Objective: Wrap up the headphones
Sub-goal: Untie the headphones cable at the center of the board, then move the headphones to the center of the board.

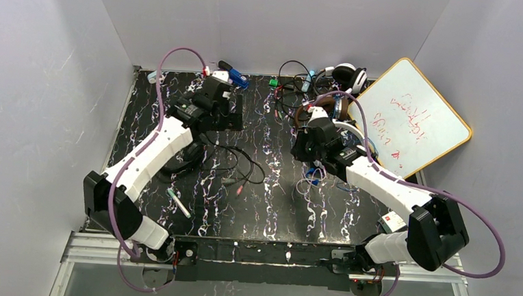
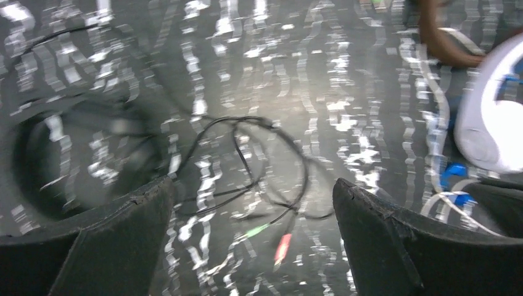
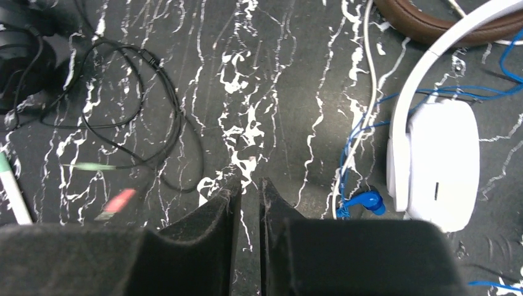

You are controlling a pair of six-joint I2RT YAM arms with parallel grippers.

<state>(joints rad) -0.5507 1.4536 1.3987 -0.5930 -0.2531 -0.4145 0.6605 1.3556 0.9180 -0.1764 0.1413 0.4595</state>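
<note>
Hovering wide open over the black headset's loose thin cord (image 2: 247, 166) mid-counter, the left hand (image 2: 253, 203) grips nothing, the right hand (image 3: 247, 197) hangs nearly closed and empty beside the white plastic headset (image 3: 432, 160) toward the right edge, so wrapping looks unstarted.

Black table (image 1: 270, 190) veined white; white headphones (image 3: 432, 160) with blue cord (image 3: 361, 200); brown headband (image 3: 432, 24); black cord (image 2: 247, 160).

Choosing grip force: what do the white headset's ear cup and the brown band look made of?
White ear cup: likely hard plastic, smooth and matte, with one moulded slot. Brown band: possibly leather or leatherette, with a dull, even sheen; it cannot be told apart here.
</note>
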